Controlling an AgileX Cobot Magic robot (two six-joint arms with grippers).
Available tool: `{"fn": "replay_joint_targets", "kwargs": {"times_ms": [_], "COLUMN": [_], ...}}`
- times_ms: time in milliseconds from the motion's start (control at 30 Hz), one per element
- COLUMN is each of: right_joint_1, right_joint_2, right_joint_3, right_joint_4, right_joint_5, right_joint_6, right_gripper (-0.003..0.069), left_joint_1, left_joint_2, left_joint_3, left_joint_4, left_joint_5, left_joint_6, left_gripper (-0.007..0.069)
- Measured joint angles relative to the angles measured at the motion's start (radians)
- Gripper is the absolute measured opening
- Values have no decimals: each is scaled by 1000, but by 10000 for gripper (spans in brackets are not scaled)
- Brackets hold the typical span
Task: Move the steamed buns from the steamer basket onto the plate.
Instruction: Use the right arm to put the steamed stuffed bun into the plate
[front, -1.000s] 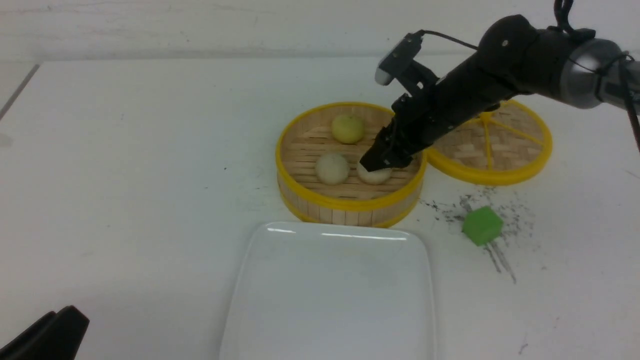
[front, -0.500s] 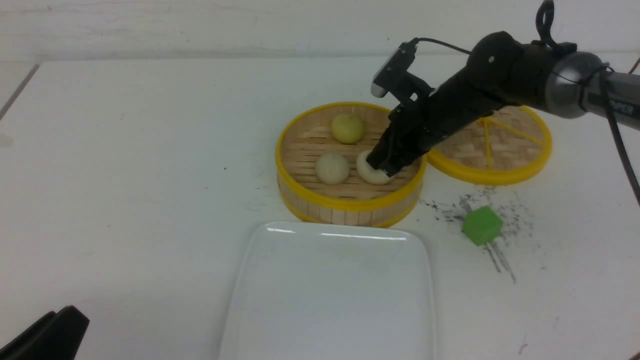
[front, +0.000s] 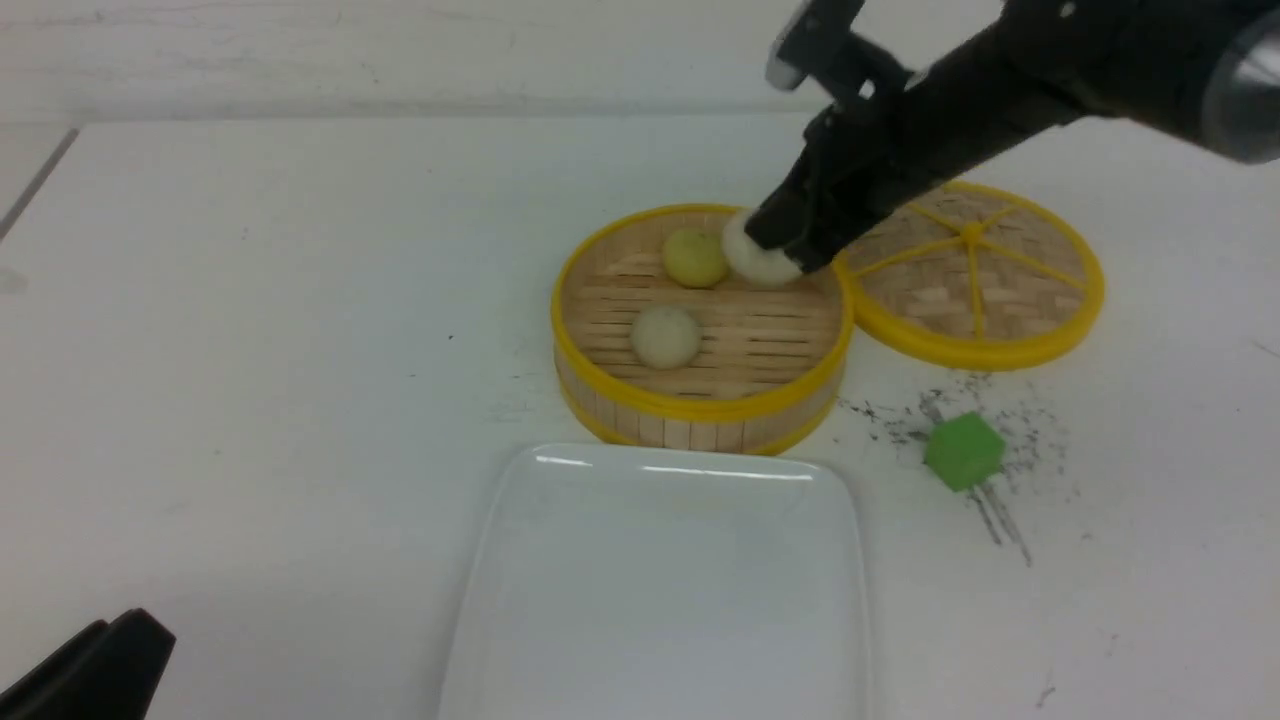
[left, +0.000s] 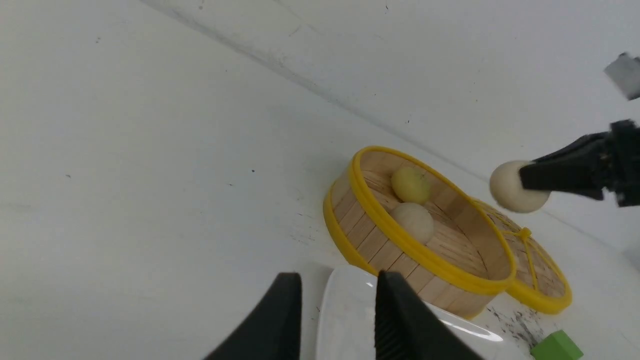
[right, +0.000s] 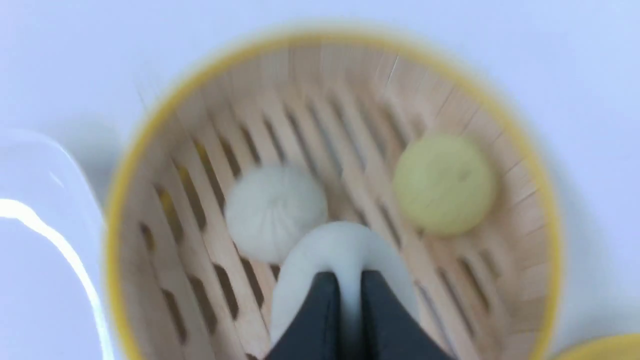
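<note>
Gripping an off-white bun (front: 750, 264) in the clenched right pincer (front: 778, 240), above the steamer basket (front: 700, 408) near its 1 o'clock rim; likely next: toward 6 o'clock, to the plate (front: 660, 600).

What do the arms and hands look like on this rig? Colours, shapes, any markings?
Right arm: matte black, rounded links, with a silver-grey joint band. A small grey camera sits on a black bracket near the wrist. Right hand: black, tapering to narrow flat fingers. Left hand: two black wedge-shaped fingers. No legible markings.
</note>
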Motion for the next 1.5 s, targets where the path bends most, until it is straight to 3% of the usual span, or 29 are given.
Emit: {"fn": "replay_joint_targets", "kwargs": {"times_ms": [367,500,733,1000,1267,1500], "right_joint_1": [28,55,137,161,173,198], "right_joint_2": [-96,-98,-126,-279,-305,-304], "right_joint_3": [5,47,304,532,584,624], "right_joint_4": [-53,-54,-56,-36,54,58], "right_joint_5": [416,422,418,317,261,230], "right_joint_6": [210,247,259,249,174,166], "right_gripper": [34,34,34,34,34,34], "left_joint_1": [0,0,0,0,0,0], "left_joint_2": [0,0,0,0,0,0], "left_joint_3": [0,0,0,0,0,0], "left_joint_4": [0,0,0,0,0,0], "left_joint_5": [0,-8,-23,-23,-23,-23], "left_joint_6": [0,0,0,0,2,2], "left_gripper": [241,241,241,241,241,241]}}
